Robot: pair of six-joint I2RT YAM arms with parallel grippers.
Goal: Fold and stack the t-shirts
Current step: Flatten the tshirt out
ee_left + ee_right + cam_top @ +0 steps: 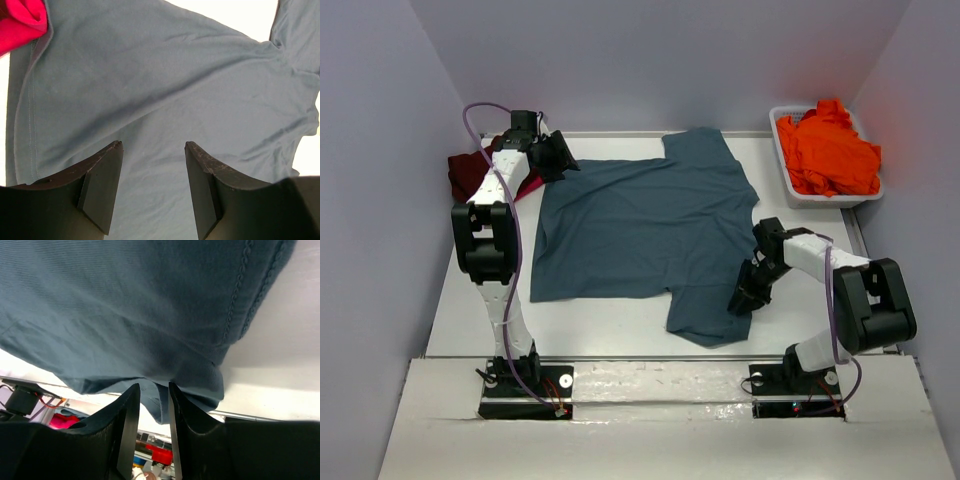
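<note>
A slate teal-blue t-shirt [640, 225] lies spread flat on the white table, one sleeve toward the back and one toward the front. My left gripper [558, 158] hovers over its far left corner, open, with only flat cloth [165, 75] under the jaws [153, 145]. My right gripper [746, 298] is at the right edge of the near sleeve. Its jaws [153, 386] stand narrowly apart, and a small fold of the teal cloth [125, 305] pokes between them, with a gap beside it. A dark maroon t-shirt [470, 175] with a bright pink one [20, 20] lies bunched at the far left. An orange t-shirt [830, 150] fills the tub.
The white plastic tub [832, 201] stands at the back right corner. Grey walls close in the table on the left, back and right. The arm bases sit on the near ledge, and bare table [610, 325] shows between them and the shirt's front hem.
</note>
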